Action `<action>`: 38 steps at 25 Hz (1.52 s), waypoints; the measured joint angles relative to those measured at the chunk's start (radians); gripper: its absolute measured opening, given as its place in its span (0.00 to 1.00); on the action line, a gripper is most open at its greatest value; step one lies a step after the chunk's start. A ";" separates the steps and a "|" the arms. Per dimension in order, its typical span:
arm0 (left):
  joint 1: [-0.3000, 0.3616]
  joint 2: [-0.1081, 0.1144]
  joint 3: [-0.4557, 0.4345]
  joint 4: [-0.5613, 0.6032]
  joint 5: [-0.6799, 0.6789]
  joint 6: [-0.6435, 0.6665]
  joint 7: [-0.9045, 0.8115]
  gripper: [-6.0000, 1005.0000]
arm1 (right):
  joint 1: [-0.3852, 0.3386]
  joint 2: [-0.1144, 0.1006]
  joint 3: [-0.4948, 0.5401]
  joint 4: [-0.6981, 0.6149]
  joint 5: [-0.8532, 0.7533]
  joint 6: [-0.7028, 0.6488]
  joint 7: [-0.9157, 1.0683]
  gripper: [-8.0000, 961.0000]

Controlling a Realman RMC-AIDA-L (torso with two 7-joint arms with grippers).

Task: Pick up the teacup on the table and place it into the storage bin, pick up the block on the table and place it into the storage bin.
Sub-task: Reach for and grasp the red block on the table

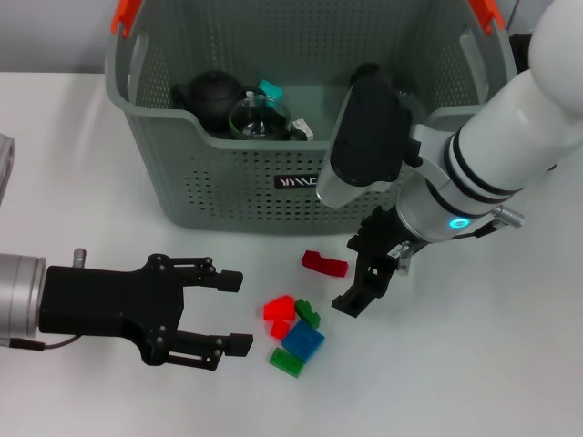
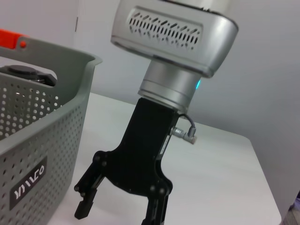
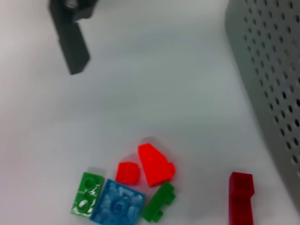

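Observation:
The storage bin [image 1: 246,182], a grey-green perforated basket, stands at the back of the white table. Inside it a clear glass teacup [image 1: 258,118] rests beside a black teapot [image 1: 214,96]. Several blocks lie in front of the bin: a dark red block [image 1: 324,264] [image 3: 241,197], two red blocks [image 1: 280,312] [image 3: 155,164], a blue block [image 1: 302,340] [image 3: 117,204] and green blocks [image 1: 287,361]. My right gripper [image 1: 351,275] [image 2: 117,215] hangs open and empty just right of the dark red block. Lower left, my left gripper [image 1: 233,312] is open, pointing toward the block cluster.
The bin's wall [image 2: 42,140] [image 3: 272,70] stands close behind the blocks. Its orange handle tips [image 1: 126,14] mark the top corners. One left gripper finger [image 3: 70,42] shows in the right wrist view. White table [image 1: 474,364] spreads bare to the front right.

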 joint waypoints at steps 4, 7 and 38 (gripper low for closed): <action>0.000 0.000 0.001 0.000 0.000 0.000 0.000 0.81 | -0.002 0.001 -0.032 0.006 0.000 0.038 0.025 0.98; 0.000 0.000 0.001 0.000 0.000 0.000 0.000 0.81 | -0.002 0.001 -0.048 0.024 0.000 0.057 0.034 0.96; 0.008 -0.002 0.002 -0.002 0.000 0.000 0.000 0.81 | -0.005 0.005 -0.103 0.119 0.066 0.237 0.062 0.55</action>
